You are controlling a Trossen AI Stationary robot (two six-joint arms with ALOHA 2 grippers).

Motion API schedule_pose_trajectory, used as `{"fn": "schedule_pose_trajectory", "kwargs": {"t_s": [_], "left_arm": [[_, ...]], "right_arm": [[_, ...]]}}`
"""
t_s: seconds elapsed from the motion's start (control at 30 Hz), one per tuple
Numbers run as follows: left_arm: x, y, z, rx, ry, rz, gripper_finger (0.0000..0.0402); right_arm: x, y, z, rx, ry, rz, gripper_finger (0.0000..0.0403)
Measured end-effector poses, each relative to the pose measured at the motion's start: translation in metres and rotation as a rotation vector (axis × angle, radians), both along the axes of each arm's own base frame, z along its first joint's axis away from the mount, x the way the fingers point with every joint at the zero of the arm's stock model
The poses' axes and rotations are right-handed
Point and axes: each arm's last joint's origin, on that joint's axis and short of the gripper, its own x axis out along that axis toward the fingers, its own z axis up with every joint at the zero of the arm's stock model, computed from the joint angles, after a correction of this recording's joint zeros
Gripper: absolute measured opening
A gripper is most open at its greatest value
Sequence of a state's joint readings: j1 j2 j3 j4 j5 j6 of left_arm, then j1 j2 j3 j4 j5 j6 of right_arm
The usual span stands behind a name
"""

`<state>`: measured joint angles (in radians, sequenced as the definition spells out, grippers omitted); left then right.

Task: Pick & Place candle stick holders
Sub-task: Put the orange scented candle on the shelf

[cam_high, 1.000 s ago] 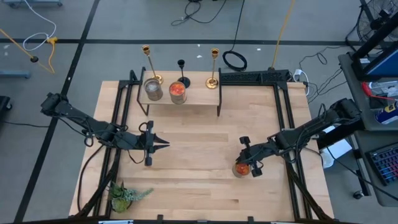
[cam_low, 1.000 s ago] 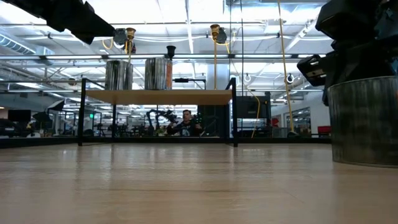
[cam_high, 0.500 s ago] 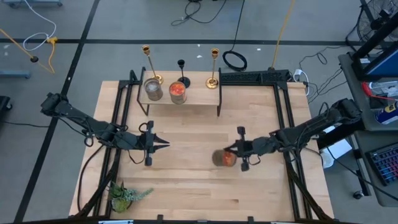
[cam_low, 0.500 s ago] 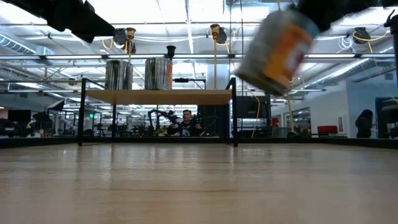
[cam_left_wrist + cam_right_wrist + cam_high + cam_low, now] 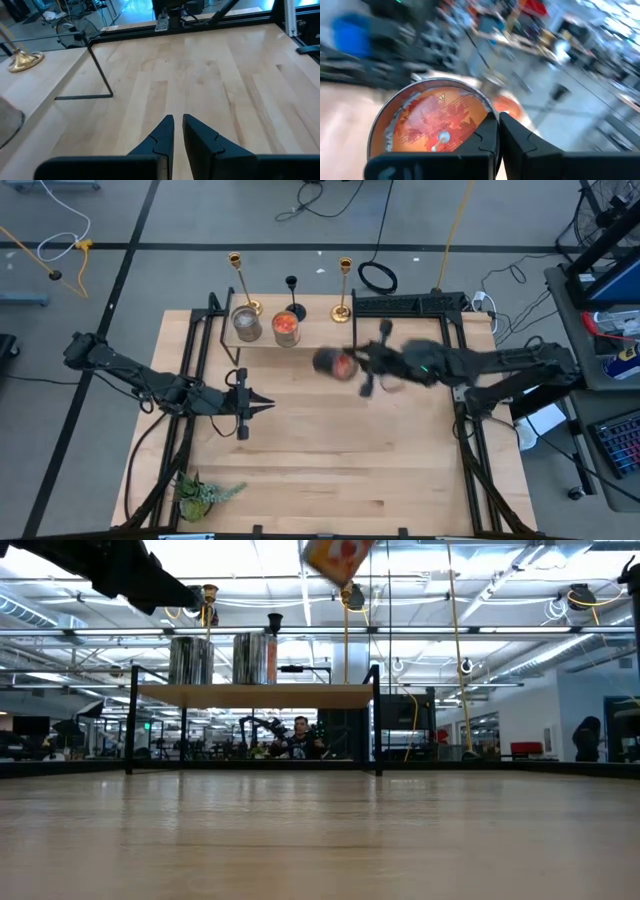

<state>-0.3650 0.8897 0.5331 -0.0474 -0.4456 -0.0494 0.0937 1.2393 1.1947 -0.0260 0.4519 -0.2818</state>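
Two tall gold candle stick holders (image 5: 240, 285) (image 5: 344, 290) and a shorter black one (image 5: 293, 298) stand on their round bases on a raised wooden shelf (image 5: 325, 335) at the table's far side. Their cups show in the low view (image 5: 209, 592) (image 5: 346, 592) (image 5: 274, 620). My right gripper (image 5: 352, 365) is shut on a glass jar with orange-red filling (image 5: 331, 362), in the air in front of the shelf; the jar also shows in the low view (image 5: 338, 556). My left gripper (image 5: 268, 408) is slightly open and empty, low over the table's left middle. My right gripper pinches the jar's rim (image 5: 489, 114) between its two fingers, one finger over the opening and one outside the wall. The fingers come about level from the table's right side. The jar is lifted clear of the table and hangs tilted.
Two more jars (image 5: 247, 325) (image 5: 286, 327) stand on the shelf in front of the candle stick holders. The shelf's thin black legs (image 5: 100, 75) reach down to the table. A small green plant (image 5: 200, 495) lies at the near left corner. Black frame rails run along the table's sides.
My right gripper has lifted the jar off the table's near right part and carried it up and toward the far left, to just in front of the shelf. The jar has tipped from upright to tilted. My left gripper has stayed where it was.
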Motion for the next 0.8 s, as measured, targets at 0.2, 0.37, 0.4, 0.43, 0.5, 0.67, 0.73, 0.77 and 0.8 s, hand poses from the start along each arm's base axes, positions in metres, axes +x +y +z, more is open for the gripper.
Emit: {"fn": "schedule_pose_trajectory", "kwargs": {"t_s": [0.2, 0.37, 0.4, 0.43, 0.5, 0.67, 0.73, 0.77, 0.8], "left_arm": [[0.001, 0.003, 0.0, -0.012, -0.002, 0.021, 0.0047], [0.001, 0.003, 0.0, -0.01, 0.002, 0.021, 0.0047], [0.001, 0.003, 0.0, -0.01, 0.001, 0.021, 0.0047], [0.001, 0.003, 0.0, -0.01, 0.001, 0.021, 0.0047], [0.001, 0.003, 0.0, -0.01, 0.002, 0.021, 0.0047], [0.001, 0.003, -0.001, -0.009, 0.005, 0.019, 0.0047], [0.001, 0.003, -0.001, -0.009, 0.007, 0.019, 0.0047], [0.001, 0.003, -0.001, -0.009, 0.007, 0.019, 0.0047], [0.001, 0.003, -0.001, -0.009, 0.007, 0.018, 0.0047]], "right_arm": [[0.033, -0.052, 0.002, 0.001, 0.171, -0.196, 0.0003], [0.047, -0.095, -0.019, 0.051, 0.337, -0.326, 0.0003], [0.049, -0.103, -0.022, 0.07, 0.348, -0.345, 0.0003], [0.049, -0.109, -0.025, 0.09, 0.355, -0.352, 0.0003], [0.048, -0.119, -0.03, 0.138, 0.368, -0.359, 0.0003], [0.041, -0.136, -0.032, 0.24, 0.349, -0.365, 0.0003], [0.039, -0.141, -0.032, 0.275, 0.34, -0.381, 0.0003], [0.037, -0.144, -0.033, 0.292, 0.342, -0.398, 0.0003], [0.035, -0.146, -0.034, 0.307, 0.346, -0.41, 0.0003]]}}
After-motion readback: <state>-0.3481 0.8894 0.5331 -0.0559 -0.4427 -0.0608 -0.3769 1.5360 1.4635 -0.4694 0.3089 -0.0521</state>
